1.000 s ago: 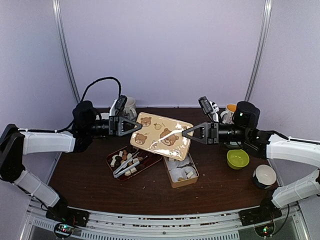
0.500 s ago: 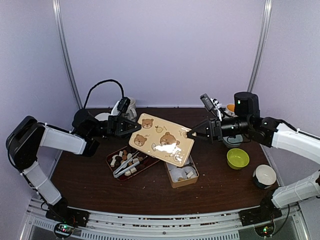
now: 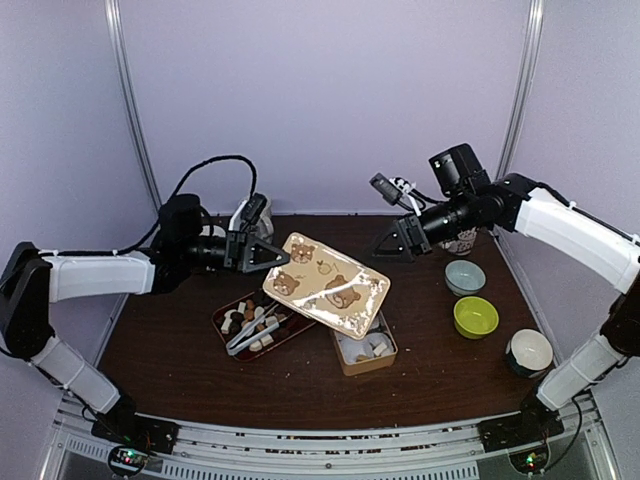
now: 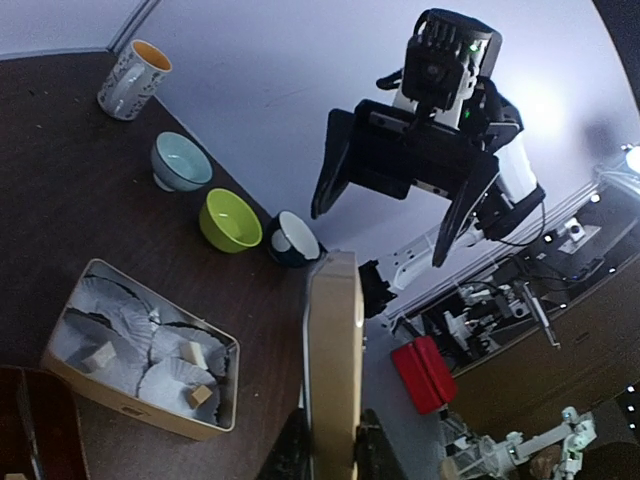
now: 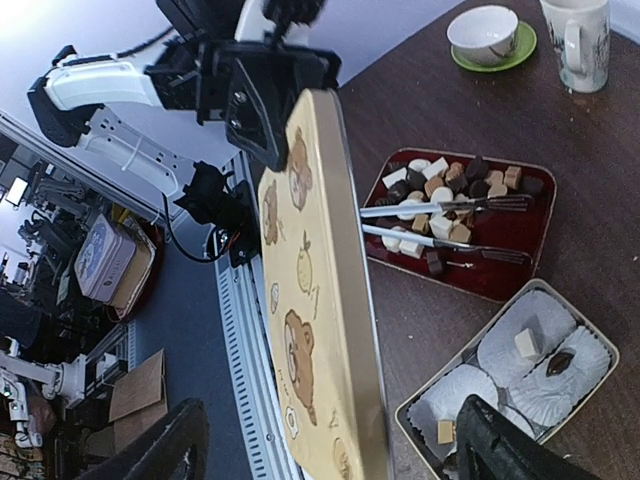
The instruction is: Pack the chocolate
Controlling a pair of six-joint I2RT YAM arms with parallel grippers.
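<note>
Just left of the middle, the left hand (image 3: 270, 258) is clamped on the left edge of a cream rectangular tin lid printed with brown bears (image 3: 325, 285). The left wrist view shows that lid edge-on between the two fingers (image 4: 365, 452). The lid hangs tilted above the dark brown surface (image 3: 170, 360). Below its left part lies a dark red rectangular tray (image 3: 222, 310) holding most of the small brown and cream chocolate pieces (image 3: 245, 318). A pair of silver metal tongs (image 3: 255, 335) rests across them. Just right of the tray sits a tan rectangular tin box (image 3: 345, 368) lined with white pleated paper cups (image 3: 355, 348). A few more chocolate pieces lie in those cups, and the lid's right end overlaps the box in the overhead view. Further right, the right hand (image 3: 388, 250) is spread wide, near the lid's far corner but apart from it and gripping nothing. Beyond it, a light blue bowl (image 3: 465, 277), a lime green bowl (image 3: 475, 317) and a dark bowl with a white inside (image 3: 528, 352) stand in a line along the right side.
</note>
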